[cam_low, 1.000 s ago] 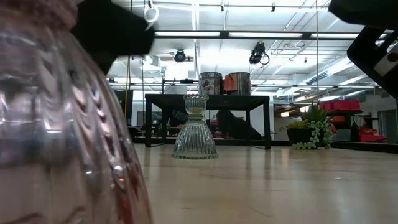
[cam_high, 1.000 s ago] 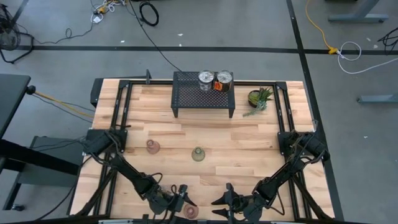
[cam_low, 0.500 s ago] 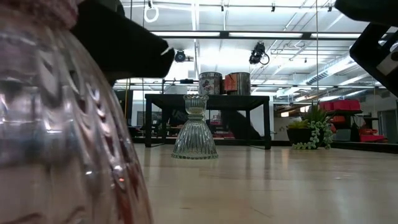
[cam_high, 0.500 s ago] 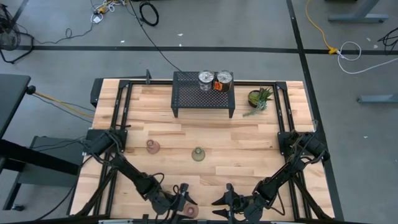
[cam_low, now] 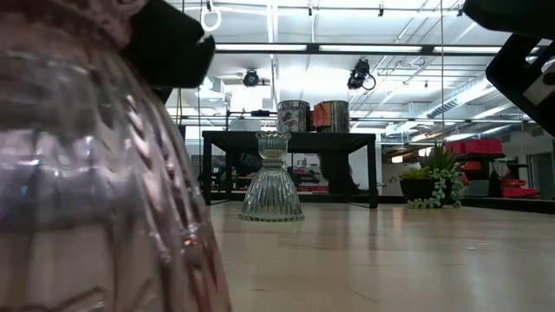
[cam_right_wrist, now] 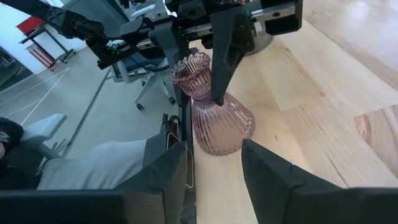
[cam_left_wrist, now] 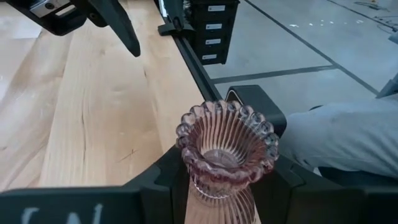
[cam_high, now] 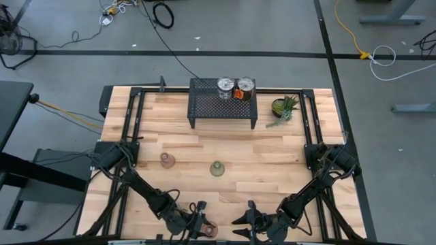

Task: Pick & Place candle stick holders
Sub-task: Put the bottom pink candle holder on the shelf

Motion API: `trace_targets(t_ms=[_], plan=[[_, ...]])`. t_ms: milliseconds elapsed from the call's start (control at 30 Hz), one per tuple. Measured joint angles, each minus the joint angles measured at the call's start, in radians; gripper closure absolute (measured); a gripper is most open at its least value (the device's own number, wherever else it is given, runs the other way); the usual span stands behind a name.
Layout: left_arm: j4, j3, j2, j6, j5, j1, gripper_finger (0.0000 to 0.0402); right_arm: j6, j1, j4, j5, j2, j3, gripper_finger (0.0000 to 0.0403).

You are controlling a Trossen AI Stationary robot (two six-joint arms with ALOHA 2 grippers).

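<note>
A pinkish glass candle stick holder (cam_left_wrist: 227,146) stands near the table's near edge, between the fingers of my left gripper (cam_left_wrist: 227,167), which is shut on it. My right gripper (cam_right_wrist: 217,180) stands open just to its right (cam_high: 246,219), holding nothing. A second pinkish holder (cam_high: 167,160) and an olive-green holder (cam_high: 216,168) rest on their flared bases at mid-table. Two silver cans (cam_high: 225,86), one with an orange part (cam_high: 244,89), stand on top of the black mesh rack (cam_high: 223,109). My left gripper pinches the pinkish holder by its narrow neck (cam_left_wrist: 198,184), just under the scalloped cup, one finger on each side. The fingers (cam_right_wrist: 219,68) come at it from above, slanting down. The holder stays upright with its flared base (cam_right_wrist: 225,138) on the table.
A spiky green potted plant (cam_high: 284,107) stands at the far right beside the rack. Black frame rails (cam_high: 129,122) run along the table's left and right sides. A person's grey-clad leg (cam_left_wrist: 348,143) shows beyond the near edge. Bare wood lies between the rack and the glass holders.
My left gripper's fingers have closed in on the pinkish holder's neck. In the low view, the holder's close-up outline has shifted a little toward the right. My right gripper has kept still.
</note>
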Motion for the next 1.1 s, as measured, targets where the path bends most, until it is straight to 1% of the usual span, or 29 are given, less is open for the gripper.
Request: trace_targets(t_ms=[333,467,700,767,967,1100], plan=[[0.029,0.000,-0.002,0.016,-0.001,0.002,0.0267,0.001,0.000,0.000,0.000,0.000,0.000,0.0250],[-0.002,0.000,-0.029,0.039,-0.001,0.015,0.0267,0.003,0.000,0.000,0.000,0.000,0.000,0.0250],[-0.152,0.000,-0.144,0.044,-0.013,0.054,0.0267,0.003,0.000,0.000,0.001,0.000,0.000,0.0250],[-0.193,0.000,-0.185,0.072,-0.012,0.070,0.0267,0.003,0.000,0.000,0.008,0.000,0.000,0.0250],[-0.240,0.000,-0.308,0.161,0.000,0.137,0.0267,0.002,0.000,0.000,0.011,0.000,0.000,0.0250],[-0.344,0.000,-0.398,0.195,-0.019,0.190,0.0267,0.002,0.000,0.000,0.011,0.000,0.000,0.0250]])
